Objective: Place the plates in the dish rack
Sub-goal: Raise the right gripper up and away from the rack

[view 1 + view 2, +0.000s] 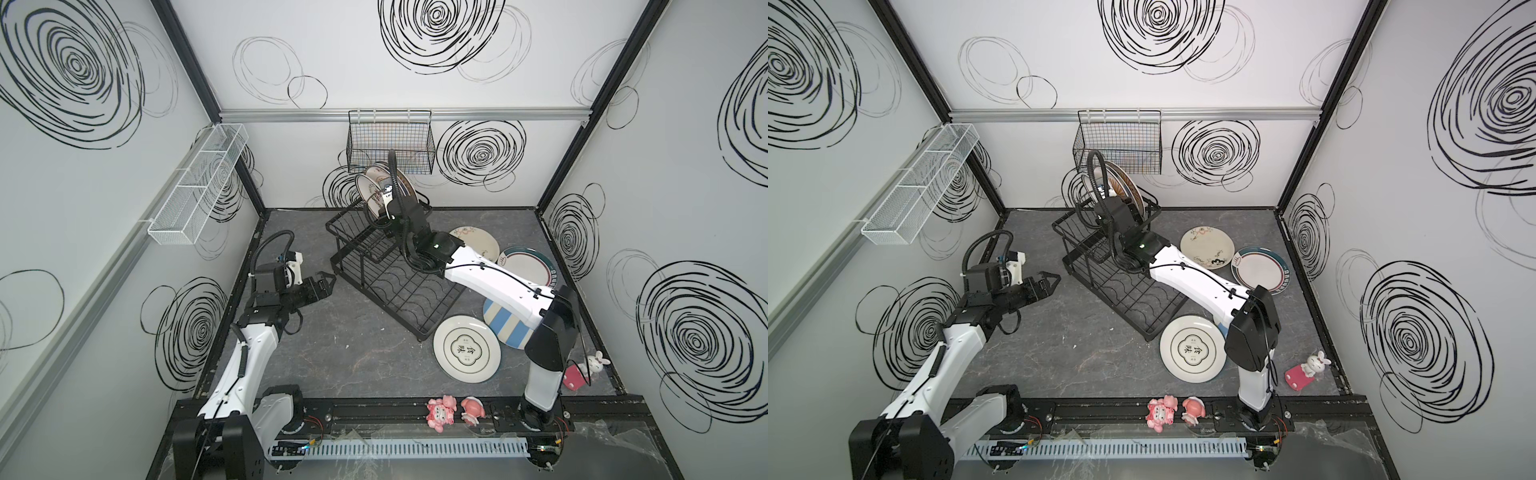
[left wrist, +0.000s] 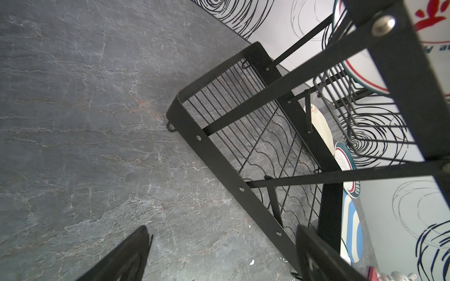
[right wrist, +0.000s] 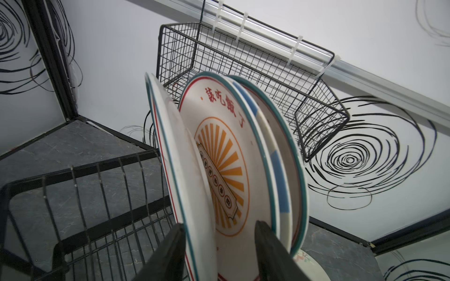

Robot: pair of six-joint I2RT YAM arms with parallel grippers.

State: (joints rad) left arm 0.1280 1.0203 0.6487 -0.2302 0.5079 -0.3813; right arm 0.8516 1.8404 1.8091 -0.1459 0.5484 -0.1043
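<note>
Veined grey tabletop (image 2: pixel 85 121), wire dish rack (image 2: pixel 219 162).
I am watching right gripper (image 3: pixel 219 225) parted astride glossy plates (image 3: pixel 219 150); left gripper (image 2: pixel 221 228) parted, empty.

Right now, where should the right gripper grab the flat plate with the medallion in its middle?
Probably its front rim, from above: the medallion plate lies flat, the dish rack and striped plate crowd its far side, and bare table borders the front.

Grey table (image 1: pixel 332 357); dish rack (image 1: pixel 399 287), many plates (image 1: pixel 467 350), rabbit figurine (image 1: pixel 596 360)
</note>
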